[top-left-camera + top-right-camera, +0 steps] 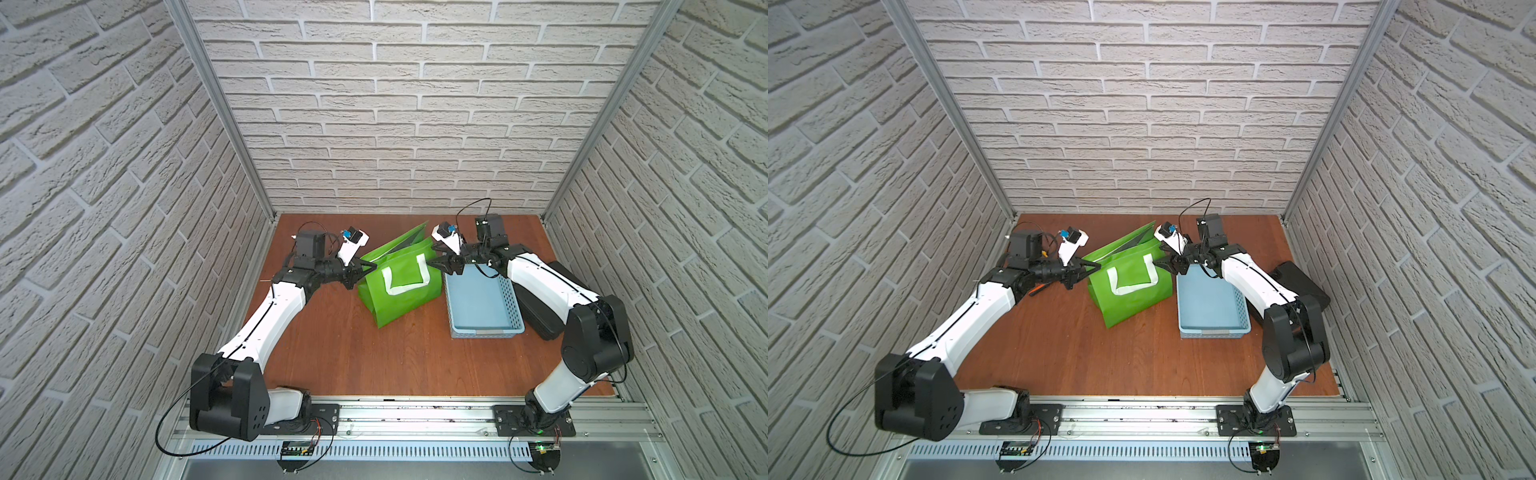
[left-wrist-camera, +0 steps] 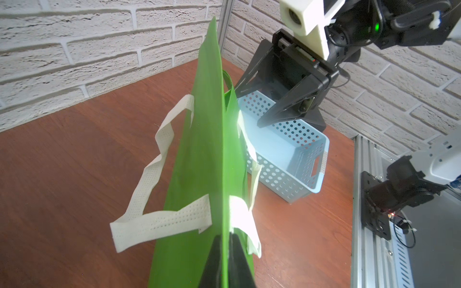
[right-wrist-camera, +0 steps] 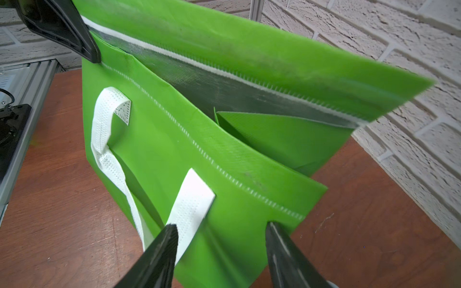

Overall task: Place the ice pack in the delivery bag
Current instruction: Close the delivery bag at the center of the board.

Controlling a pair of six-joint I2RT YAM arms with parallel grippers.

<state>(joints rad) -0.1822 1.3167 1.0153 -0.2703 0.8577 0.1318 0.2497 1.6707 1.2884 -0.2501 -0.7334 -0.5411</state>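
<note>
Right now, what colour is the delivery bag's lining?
Silver foil lining, under the green outer of the delivery bag; clearest in the right wrist view.

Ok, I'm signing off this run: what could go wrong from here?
The left gripper pinches only one thin edge of the bag, so the fabric may slip or the bag tip. The open right gripper sits by a strap and could snag it. No ice pack shows; the basket looks empty.

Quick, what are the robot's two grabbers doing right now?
Left gripper: shut on the delivery bag, pinching its top edge.
Right gripper: open, holding nothing, beside the bag.
</note>
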